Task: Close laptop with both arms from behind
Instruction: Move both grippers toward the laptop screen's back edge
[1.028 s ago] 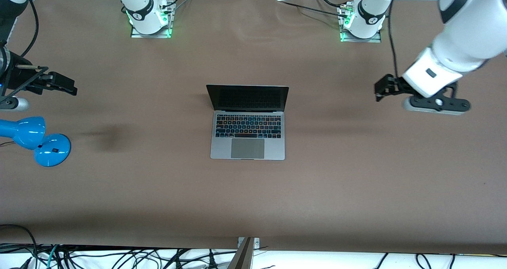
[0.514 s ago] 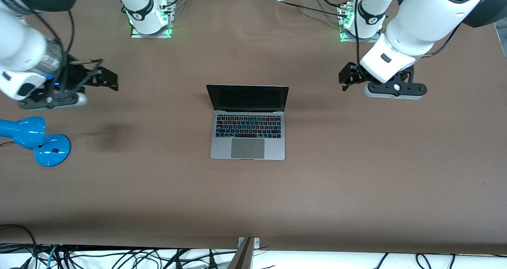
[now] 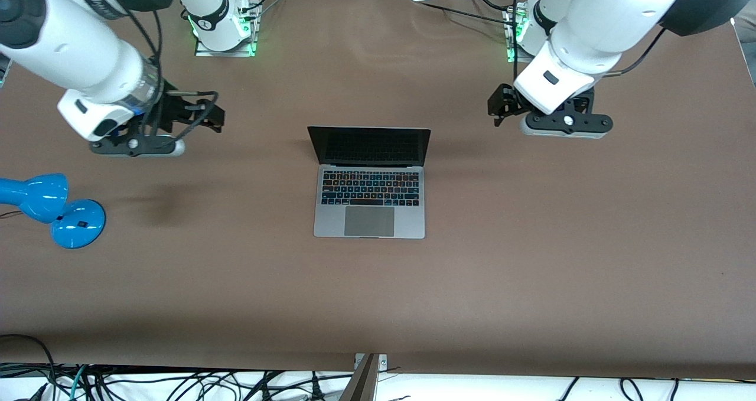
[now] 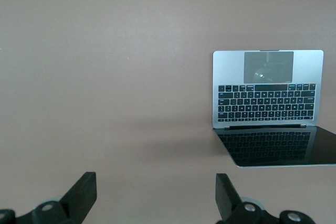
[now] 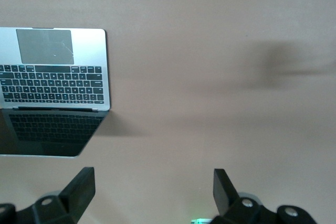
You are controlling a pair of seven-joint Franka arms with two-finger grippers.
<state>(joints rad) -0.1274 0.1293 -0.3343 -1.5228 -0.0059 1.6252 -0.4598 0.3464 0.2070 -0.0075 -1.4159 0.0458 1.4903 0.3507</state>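
The laptop (image 3: 369, 182) lies open in the middle of the table, its dark screen (image 3: 370, 146) standing up on the side toward the robots' bases. My left gripper (image 3: 498, 109) hangs open over bare table toward the left arm's end, level with the screen and apart from it. My right gripper (image 3: 214, 115) hangs open over bare table toward the right arm's end, also apart from the screen. The left wrist view shows the laptop (image 4: 268, 98) past the empty left gripper (image 4: 156, 198). The right wrist view shows the laptop (image 5: 52, 77) past the empty right gripper (image 5: 153, 192).
A blue desk lamp (image 3: 53, 209) lies on the table (image 3: 531, 259) at the right arm's end, nearer the front camera than the right gripper. The arm bases (image 3: 224, 32) (image 3: 534, 38) stand along the edge farthest from the front camera. Cables (image 3: 177, 383) hang below the nearest edge.
Both arms have swung inward from the table's ends toward the laptop's screen. Both grippers have stayed open, and the laptop has not moved.
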